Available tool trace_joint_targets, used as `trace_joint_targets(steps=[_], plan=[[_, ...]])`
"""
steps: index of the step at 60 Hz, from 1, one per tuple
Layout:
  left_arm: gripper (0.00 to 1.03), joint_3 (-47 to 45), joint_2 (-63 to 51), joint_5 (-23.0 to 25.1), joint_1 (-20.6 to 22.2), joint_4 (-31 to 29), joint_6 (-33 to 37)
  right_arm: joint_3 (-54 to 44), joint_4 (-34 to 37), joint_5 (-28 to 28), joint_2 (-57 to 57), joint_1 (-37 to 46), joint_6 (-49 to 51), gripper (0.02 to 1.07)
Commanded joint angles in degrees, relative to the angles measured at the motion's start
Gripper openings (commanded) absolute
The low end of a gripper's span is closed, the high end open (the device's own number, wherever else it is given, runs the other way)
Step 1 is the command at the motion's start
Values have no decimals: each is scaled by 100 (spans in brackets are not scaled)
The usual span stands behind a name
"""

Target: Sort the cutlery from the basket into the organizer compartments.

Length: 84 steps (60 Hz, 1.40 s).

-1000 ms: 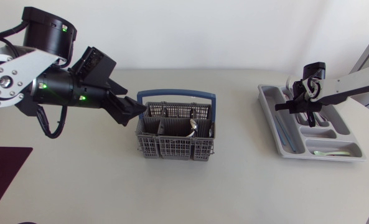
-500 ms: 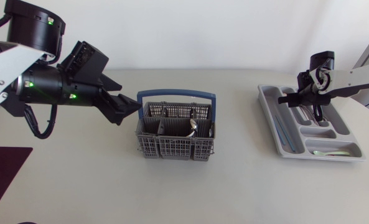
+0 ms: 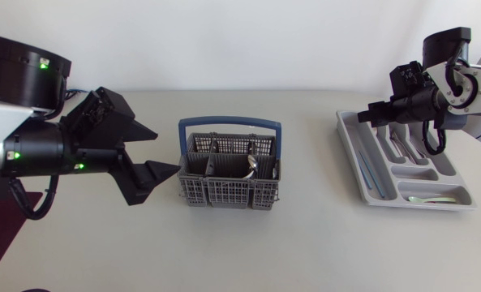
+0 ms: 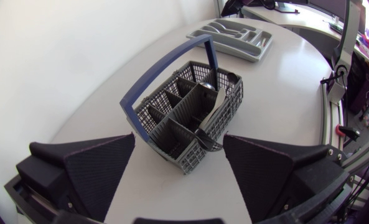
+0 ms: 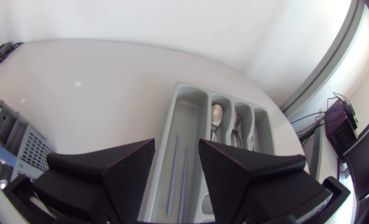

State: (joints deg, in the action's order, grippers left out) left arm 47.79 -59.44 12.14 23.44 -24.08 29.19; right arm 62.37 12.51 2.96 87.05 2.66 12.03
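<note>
Our left gripper (image 3: 165, 152) hangs with fingers spread wide, the grey basket (image 3: 224, 193) just ahead of them with a spoon (image 3: 252, 166) standing inside; over on the right, our right gripper (image 5: 177, 149) is parted too, poised above the organizer (image 3: 350, 154), whose long compartment shows between its fingers

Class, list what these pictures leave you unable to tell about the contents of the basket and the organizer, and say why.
1. Head view: the walls of the basket hide most of its cutlery. Only one spoon shows clearly, so the rest cannot be counted.
2. Right wrist view: the right gripper covers the near end of the organizer.
3. Left wrist view: the organizer's contents are too small to identify.
</note>
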Motion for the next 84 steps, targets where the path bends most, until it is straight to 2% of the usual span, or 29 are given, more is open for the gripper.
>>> trace_joint_targets(steps=[1,14,20,30,37,51,61,69,84], plan=[[98,-332,275,-1,-15,78,438,-269,173,-41,-381,-230,45,57],[98,-1009,750,34,-393,632,1019,-656,401,-94,-953,-819,98,57],[98,-1263,1013,87,-402,694,1212,-744,401,-94,-988,-986,89,57],[98,-1641,1101,552,-279,931,1352,-823,375,-112,-997,-1294,80,57],[98,-1729,846,667,-138,1239,1361,-963,304,-182,-1102,-1593,89,57],[96,-1615,-191,974,-147,2065,1370,-1227,120,-454,-1348,-2076,89,57],[91,-1562,-701,1071,-164,2575,1361,-1324,93,-454,-1366,-2357,62,57],[82,-1501,-982,1273,-244,2847,1352,-1333,67,-419,-1313,-2436,54,57],[59,-1299,-1386,1634,-358,3190,1300,-1359,-38,-393,-1190,-2498,45,57]])
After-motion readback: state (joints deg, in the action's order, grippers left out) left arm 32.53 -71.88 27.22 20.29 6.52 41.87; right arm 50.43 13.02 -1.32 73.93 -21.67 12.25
